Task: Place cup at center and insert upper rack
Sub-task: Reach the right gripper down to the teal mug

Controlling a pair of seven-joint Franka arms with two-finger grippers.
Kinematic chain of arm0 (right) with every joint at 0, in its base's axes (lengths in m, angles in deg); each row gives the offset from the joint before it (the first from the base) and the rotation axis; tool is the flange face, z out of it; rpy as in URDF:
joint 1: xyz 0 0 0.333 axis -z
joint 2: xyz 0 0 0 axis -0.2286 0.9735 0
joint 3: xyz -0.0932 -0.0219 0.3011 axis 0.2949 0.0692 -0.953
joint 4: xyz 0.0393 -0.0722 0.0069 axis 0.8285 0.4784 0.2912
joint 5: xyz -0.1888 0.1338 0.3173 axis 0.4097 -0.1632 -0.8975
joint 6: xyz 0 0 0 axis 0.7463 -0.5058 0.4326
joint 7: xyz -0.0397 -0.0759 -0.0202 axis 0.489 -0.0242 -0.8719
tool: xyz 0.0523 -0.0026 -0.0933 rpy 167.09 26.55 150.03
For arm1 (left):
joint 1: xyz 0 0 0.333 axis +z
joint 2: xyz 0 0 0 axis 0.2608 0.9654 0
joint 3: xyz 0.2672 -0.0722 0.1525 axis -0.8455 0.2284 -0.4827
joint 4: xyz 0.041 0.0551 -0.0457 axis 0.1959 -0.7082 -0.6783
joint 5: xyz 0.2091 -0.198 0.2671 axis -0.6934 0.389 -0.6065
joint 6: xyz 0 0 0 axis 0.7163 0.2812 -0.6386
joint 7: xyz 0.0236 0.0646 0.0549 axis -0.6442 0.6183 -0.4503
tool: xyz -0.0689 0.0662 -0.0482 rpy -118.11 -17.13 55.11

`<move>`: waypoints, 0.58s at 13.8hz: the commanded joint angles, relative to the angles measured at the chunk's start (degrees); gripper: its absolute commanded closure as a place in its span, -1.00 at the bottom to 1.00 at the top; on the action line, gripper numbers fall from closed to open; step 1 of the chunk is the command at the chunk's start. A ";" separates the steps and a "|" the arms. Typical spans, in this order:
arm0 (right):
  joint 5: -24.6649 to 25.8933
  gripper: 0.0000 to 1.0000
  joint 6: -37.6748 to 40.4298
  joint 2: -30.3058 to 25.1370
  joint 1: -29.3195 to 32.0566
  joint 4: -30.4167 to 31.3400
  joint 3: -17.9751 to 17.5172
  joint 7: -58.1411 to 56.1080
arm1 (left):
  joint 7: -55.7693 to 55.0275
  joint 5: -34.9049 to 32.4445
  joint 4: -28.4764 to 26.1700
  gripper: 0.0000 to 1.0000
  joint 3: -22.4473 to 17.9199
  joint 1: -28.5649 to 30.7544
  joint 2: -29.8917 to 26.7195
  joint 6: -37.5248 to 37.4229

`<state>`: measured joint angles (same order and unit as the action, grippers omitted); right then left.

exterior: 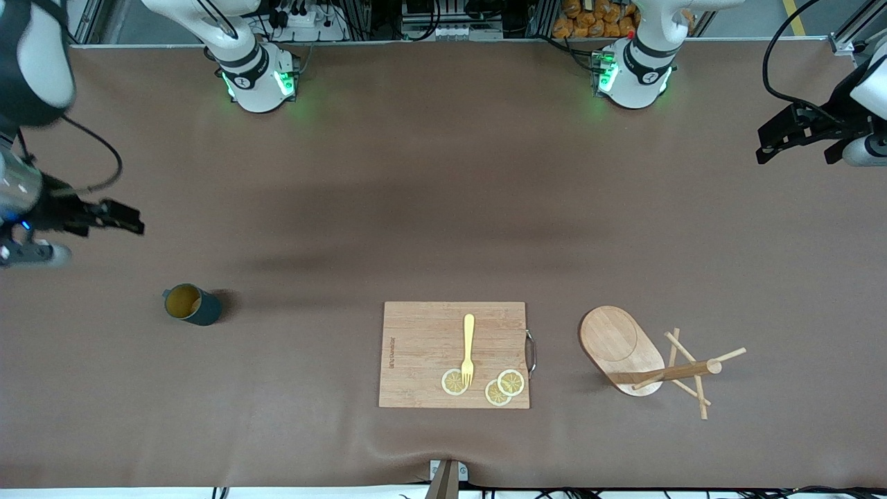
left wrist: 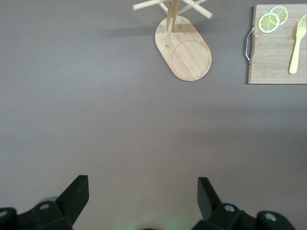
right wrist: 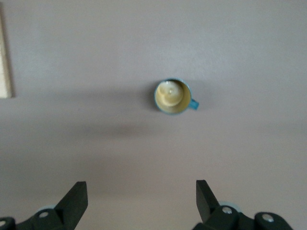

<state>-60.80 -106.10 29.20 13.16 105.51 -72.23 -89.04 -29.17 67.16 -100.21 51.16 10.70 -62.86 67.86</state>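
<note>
Cup (right wrist: 173,96) upright on table, apart from released right tool (right wrist: 141,201); left tool (left wrist: 143,196) released.

You see the cutting board (right wrist: 5,62) cut by the right wrist view's edge; the cup (right wrist: 173,97) is blurred there.

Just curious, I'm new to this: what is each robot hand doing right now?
Left gripper: open, empty, over bare table.
Right gripper: open, empty, over bare table near the cup.
</note>
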 commanded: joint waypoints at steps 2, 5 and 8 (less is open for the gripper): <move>-0.63 -1.00 -9.34 6.79 -0.30 2.17 0.47 0.16 | 0.92 0.59 0.14 -1.00 -0.05 0.29 0.23 -0.83; -0.63 -1.00 -17.51 10.92 -0.38 4.98 0.47 0.16 | 0.14 0.41 -0.56 -1.00 0.13 0.03 0.31 -0.47; -0.63 -1.00 -24.38 13.91 -0.47 8.15 0.47 0.16 | 0.04 0.33 -1.62 -1.00 0.22 0.29 -0.30 -0.39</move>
<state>-60.81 -127.75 42.39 13.16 111.95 -72.15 -89.04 -29.17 67.16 -101.23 51.16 10.68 -62.34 67.81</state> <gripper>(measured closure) 0.000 0.000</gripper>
